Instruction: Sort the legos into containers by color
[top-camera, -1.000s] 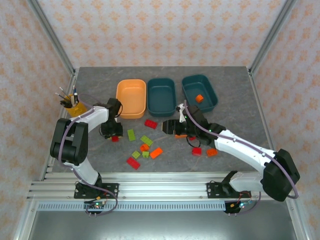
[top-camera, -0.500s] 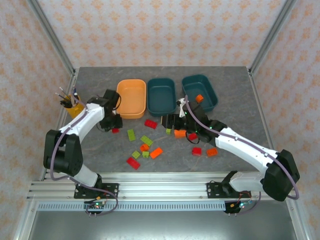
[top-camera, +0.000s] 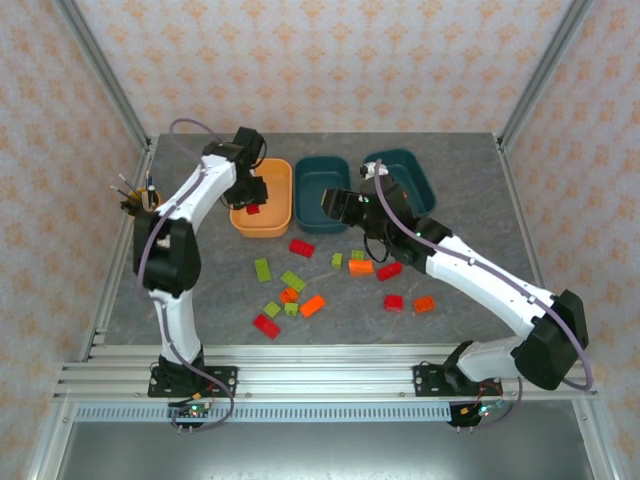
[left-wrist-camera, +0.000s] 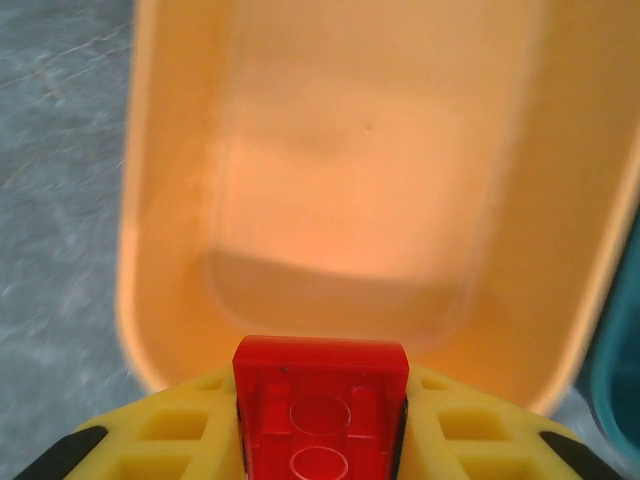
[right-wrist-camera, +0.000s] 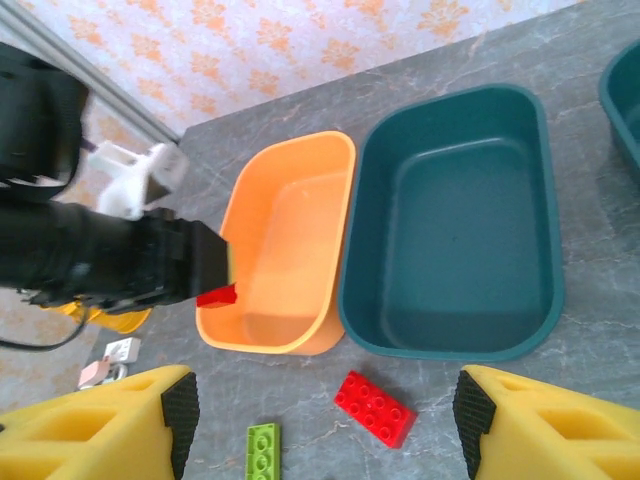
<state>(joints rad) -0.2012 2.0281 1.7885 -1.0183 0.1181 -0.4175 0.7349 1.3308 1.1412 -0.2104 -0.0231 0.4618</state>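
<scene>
L gripper (top-camera: 249, 203): clamped on a red brick (left-wrist-camera: 320, 400), which sits between the yellow fingers (left-wrist-camera: 180, 440). Brick pos.: held over the orange tub (top-camera: 265, 228), on its left side. L wrist cam looks down into the tub past the brick. In R wrist cam the brick hangs by the tub's left wall, near the front corner. R gripper (right-wrist-camera: 325, 400): fingers spread wide, nothing between them. Top cam puts it over the front-right part of the mid teal tub (top-camera: 310, 180). R teal tub (top-camera: 425, 185) is partly hidden by the R arm; contents cannot be told. The 3 tubs stand in one row at the far side of the table (top-camera: 200, 300), sides close together. Loose bricks lie on the table in front of the tubs. Long red brick (top-camera: 301, 247): just in front of the gap between orange and mid teal tubs. Lime brick (top-camera: 262, 270) and 2nd lime brick (top-camera: 293, 281): nearer, side by side but apart. Centre cluster: small orange piece (top-camera: 289, 294), lime piece (top-camera: 271, 309), orange brick (top-camera: 313, 305). Front red brick (top-camera: 266, 325): nearest the arm bases. Below the R arm: small lime piece (top-camera: 337, 260), orange block (top-camera: 360, 266), red block (top-camera: 389, 271). Further front: red cube (top-camera: 393, 301) and orange cube (top-camera: 425, 304), near each other, apart. Pen cup (top-camera: 143, 212): yellow, at the table's left edge.
</scene>
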